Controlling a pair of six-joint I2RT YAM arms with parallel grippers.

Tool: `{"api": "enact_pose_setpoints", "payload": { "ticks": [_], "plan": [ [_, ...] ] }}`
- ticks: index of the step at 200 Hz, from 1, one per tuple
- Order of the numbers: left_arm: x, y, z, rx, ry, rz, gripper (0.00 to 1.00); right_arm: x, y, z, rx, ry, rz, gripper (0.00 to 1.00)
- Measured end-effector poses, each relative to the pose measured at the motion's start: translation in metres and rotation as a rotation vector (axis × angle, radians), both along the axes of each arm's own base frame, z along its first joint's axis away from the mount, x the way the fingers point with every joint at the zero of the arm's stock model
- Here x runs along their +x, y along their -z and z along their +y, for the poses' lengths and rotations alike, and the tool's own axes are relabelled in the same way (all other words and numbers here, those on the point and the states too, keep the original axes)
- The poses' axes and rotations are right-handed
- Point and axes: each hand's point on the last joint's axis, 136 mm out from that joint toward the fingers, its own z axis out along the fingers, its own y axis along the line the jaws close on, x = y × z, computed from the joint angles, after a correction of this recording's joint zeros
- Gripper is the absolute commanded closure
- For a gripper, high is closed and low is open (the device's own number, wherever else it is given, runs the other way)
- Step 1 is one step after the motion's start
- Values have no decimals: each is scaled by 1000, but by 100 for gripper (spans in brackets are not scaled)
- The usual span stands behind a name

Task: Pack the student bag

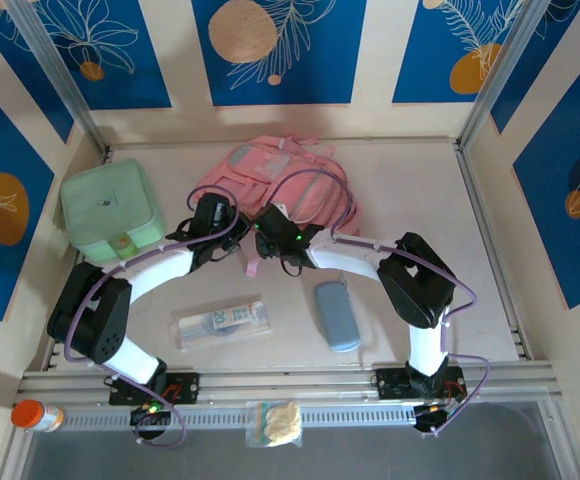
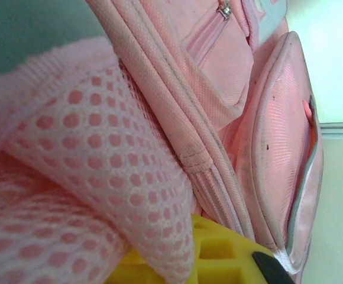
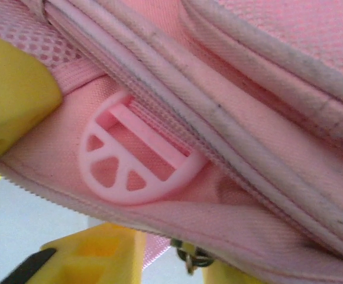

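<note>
Mid-table, soft pink student bag [image 1: 270, 175], dotted mesh padding [image 2: 71, 148], round plastic buckle [image 3: 130, 160]

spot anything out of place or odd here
Two things sit off the tabletop, on the ribbed strip along the near edge: an orange-capped bottle at the left corner and a small clear bag of something pale in the middle. The student bag has dark scuffs on its piping.
</note>
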Motion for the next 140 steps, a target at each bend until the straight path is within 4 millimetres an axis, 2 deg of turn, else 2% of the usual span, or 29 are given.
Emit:
{"api": "enact_pose_setpoints", "payload": {
  "ticks": [44, 85, 99, 120, 140],
  "plan": [
    [0, 0, 0, 1, -3, -2, 100, 2, 0, -3, -30, -10, -15, 84],
    [0, 1, -1, 5, -2, -4, 100, 3, -1, -8, -62, 9, -8, 100],
    [0, 1, 0, 10, -3, -7, 100, 3, -3, -10, -68, 21, -4, 100],
    [1, 1, 3, 28, 5, -8, 100, -6, -3, -15, -72, 27, -8, 100],
    [4, 1, 7, 23, 12, 4, 100, -22, -6, -33, -71, 47, 14, 100]
  ]
}}
